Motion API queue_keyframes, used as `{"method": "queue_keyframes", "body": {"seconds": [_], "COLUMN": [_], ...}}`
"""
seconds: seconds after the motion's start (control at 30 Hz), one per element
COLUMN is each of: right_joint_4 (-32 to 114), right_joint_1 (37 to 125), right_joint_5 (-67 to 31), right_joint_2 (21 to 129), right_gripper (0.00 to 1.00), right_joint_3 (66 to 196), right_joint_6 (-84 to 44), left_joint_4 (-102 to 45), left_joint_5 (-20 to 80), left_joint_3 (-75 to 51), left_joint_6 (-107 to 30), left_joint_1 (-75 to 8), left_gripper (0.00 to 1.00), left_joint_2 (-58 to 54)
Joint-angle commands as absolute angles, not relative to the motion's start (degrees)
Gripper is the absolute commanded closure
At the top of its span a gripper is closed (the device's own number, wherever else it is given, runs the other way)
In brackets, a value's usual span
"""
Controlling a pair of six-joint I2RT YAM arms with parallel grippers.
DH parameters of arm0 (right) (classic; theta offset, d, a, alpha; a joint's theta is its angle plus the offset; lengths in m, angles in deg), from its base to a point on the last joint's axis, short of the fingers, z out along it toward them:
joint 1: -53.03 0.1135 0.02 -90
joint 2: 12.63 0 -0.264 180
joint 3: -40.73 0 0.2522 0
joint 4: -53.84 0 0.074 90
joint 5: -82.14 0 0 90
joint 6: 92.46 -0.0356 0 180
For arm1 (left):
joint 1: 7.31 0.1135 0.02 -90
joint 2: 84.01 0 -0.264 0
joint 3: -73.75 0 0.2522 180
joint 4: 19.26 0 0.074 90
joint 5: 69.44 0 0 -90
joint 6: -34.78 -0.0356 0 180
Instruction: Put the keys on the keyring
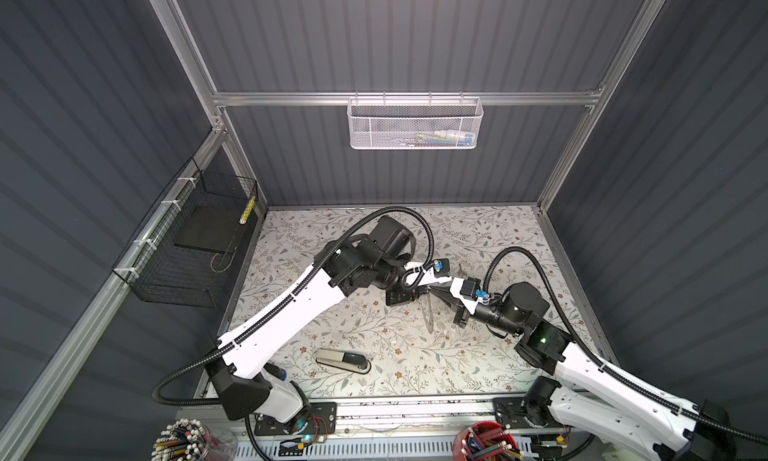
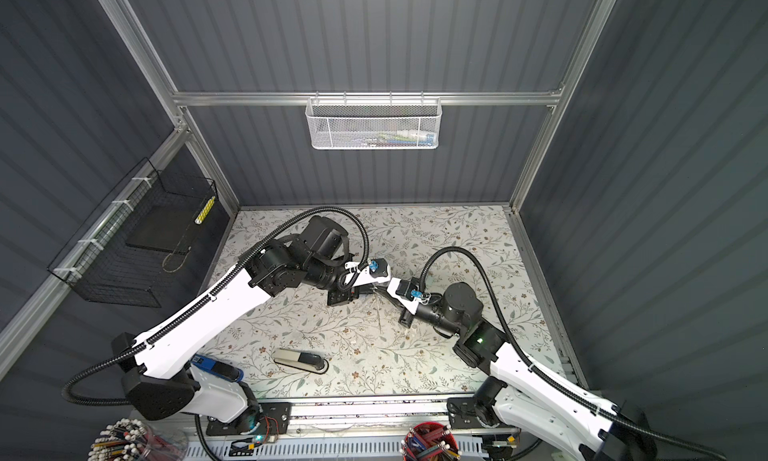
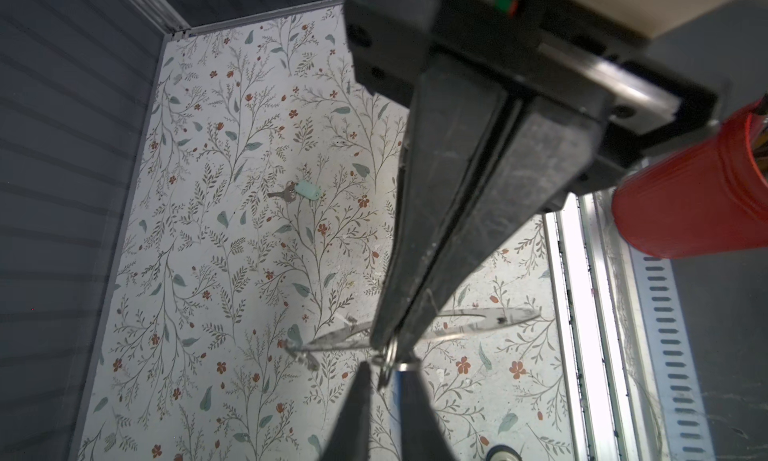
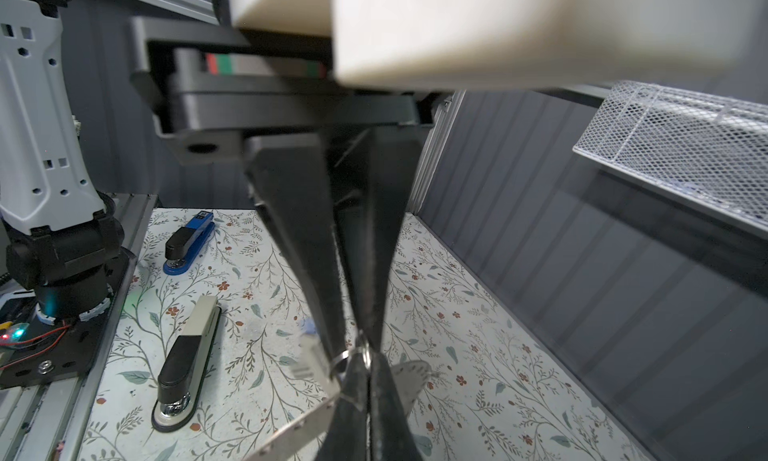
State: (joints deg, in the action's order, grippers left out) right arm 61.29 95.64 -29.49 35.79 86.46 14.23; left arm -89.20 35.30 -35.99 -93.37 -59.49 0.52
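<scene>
Both grippers meet tip to tip above the middle of the floral table. My right gripper (image 4: 368,363) (image 1: 435,290) is shut on the band of the keyring (image 4: 299,430) (image 3: 482,313), which hangs edge-on below it (image 1: 428,317). My left gripper (image 3: 384,363) (image 1: 420,290) faces it with a gap between its fingers (image 3: 355,400). A small split ring (image 3: 388,355) sits at the tips. The blue-tagged key (image 4: 309,355) hangs blurred just beside them. The mint-tagged key (image 3: 305,190) lies flat on the table, apart from both grippers.
A grey-and-black stapler (image 1: 344,361) lies near the front, and a blue stapler (image 4: 189,243) by the left arm's base. A red cup (image 3: 685,189) and a pencil jar (image 1: 183,442) stand at the front edge. A white mesh basket (image 1: 415,122) hangs on the back wall, a black wire basket (image 1: 195,238) on the left.
</scene>
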Motion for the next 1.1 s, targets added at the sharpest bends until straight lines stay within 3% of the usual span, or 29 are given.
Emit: {"method": "queue_keyframes", "body": {"seconds": [0.0, 0.1, 0.2, 0.67, 1.07], "right_joint_4": [63.66, 66.73, 70.18, 81.08, 87.22], "right_joint_1": [95.09, 94.78, 94.62, 94.43, 94.39], "right_joint_5": [-29.48, -29.83, -30.69, -33.89, -31.83], "right_joint_2": [35.73, 35.31, 35.29, 36.06, 37.81], "right_gripper": [1.00, 1.00, 1.00, 1.00, 1.00], "right_joint_3": [86.73, 85.61, 84.45, 81.66, 80.68], "right_joint_6": [12.05, 10.63, 9.55, 6.31, 3.17], "left_joint_4": [-84.48, -78.66, -74.09, -59.71, -49.58], "left_joint_5": [32.51, 29.73, 29.77, 32.34, 36.65], "left_joint_3": [-33.04, -27.48, -22.56, -7.88, -2.99], "left_joint_6": [-91.14, -88.72, -85.57, -77.82, -73.34], "left_joint_1": [-60.77, -60.01, -59.59, -58.95, -58.94], "left_gripper": [0.59, 0.47, 0.44, 0.52, 0.54], "left_joint_2": [-3.41, -7.88, -11.15, -16.21, -18.11]}}
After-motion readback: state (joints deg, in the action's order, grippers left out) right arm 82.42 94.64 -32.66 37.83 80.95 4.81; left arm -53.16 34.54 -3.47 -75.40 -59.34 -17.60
